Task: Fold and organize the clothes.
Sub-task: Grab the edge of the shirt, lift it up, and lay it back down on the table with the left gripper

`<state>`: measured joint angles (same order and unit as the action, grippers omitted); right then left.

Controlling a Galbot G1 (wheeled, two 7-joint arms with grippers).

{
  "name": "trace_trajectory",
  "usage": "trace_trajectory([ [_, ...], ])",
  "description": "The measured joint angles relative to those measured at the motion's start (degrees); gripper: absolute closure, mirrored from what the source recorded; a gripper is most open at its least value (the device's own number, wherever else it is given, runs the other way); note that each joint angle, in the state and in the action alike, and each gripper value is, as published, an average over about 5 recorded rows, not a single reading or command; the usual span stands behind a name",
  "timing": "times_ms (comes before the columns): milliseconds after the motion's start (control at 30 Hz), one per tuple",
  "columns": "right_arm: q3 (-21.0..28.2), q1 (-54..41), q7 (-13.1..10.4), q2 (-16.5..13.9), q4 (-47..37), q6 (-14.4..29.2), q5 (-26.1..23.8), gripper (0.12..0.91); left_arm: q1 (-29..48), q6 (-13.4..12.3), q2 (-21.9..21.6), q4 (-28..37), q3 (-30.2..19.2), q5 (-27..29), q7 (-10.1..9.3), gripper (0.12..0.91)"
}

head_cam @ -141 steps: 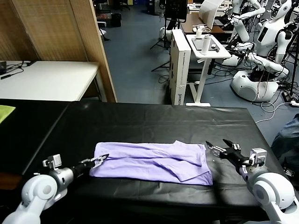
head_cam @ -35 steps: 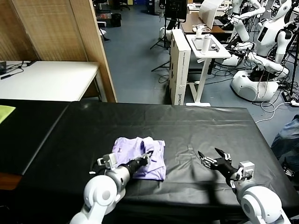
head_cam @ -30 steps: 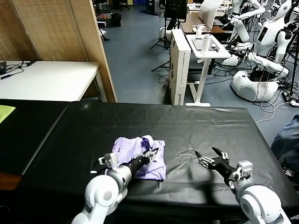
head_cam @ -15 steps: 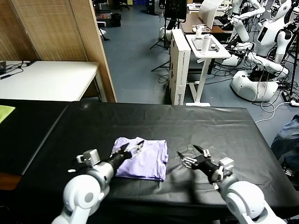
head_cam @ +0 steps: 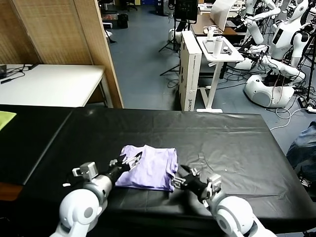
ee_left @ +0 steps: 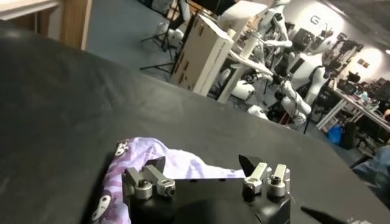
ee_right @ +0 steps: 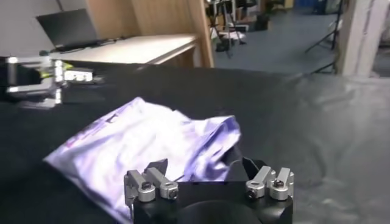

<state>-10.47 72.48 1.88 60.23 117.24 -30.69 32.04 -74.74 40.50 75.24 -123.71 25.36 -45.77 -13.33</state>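
The lavender T-shirt (head_cam: 150,167) lies folded into a compact square on the black table (head_cam: 232,143). My left gripper (head_cam: 130,160) is open and empty at the shirt's left edge, its tips well above the fabric. My right gripper (head_cam: 183,176) is open and empty, low over the table at the shirt's near right corner. In the left wrist view the shirt (ee_left: 143,159) lies just beyond my open left gripper (ee_left: 203,163), with some purple print showing. In the right wrist view the shirt (ee_right: 134,141) lies in front of my open right gripper (ee_right: 205,165).
A yellow-green cloth (head_cam: 5,119) lies at the far left edge. A white table (head_cam: 49,84) and a wooden partition (head_cam: 64,34) stand behind on the left. A white side table (head_cam: 219,49), a box and several other robots stand beyond the table's far side.
The shirt, earlier spread long, is now a small flat square. My left gripper has let go and drawn back to its left edge. My right gripper has moved left to its right corner.
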Motion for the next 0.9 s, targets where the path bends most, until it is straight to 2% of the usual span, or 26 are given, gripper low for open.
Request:
trace_trajectory([
  [67,0.15,0.03,0.09,0.2,-0.07,0.0,-0.06,0.365,-0.02,-0.19,-0.01,0.0,0.05,-0.02,0.0,0.123],
  [133,0.06,0.1,0.09,0.34,-0.08,-0.02,-0.07,0.467,0.01,-0.35,-0.1,0.07,0.21,-0.02,0.02,0.123],
  [333,-1.08,0.84,-0.64,0.18,0.16,-1.05,0.51,0.824,-0.13,-1.08,-0.73,1.16,1.44,0.52,1.31,0.123],
  [433,-2.02,1.42,-0.89,0.18,0.69,-1.4,1.72,0.886,-0.37,-1.96,-0.9,1.84,1.93,1.51,2.38,0.123],
  [533,-3.09,2.09,-0.88,0.22,1.44,-1.39,2.68,0.837,-0.7,-3.84,-0.91,2.79,2.13,4.03,4.23,0.123],
  [567,-3.48,2.36,-0.83,0.2,1.75,-1.35,3.04,0.797,-0.84,-4.84,-0.89,3.2,2.17,5.26,5.11,0.123],
  [733,-5.68,3.96,-0.62,0.01,3.73,-0.99,5.21,0.495,-1.76,-11.48,-0.08,6.11,2.94,10.78,9.97,0.123],
  [900,-8.13,5.58,-0.8,-0.02,6.61,-0.65,7.09,0.202,-2.93,-15.41,1.79,9.21,4.47,12.89,12.59,0.123],
])
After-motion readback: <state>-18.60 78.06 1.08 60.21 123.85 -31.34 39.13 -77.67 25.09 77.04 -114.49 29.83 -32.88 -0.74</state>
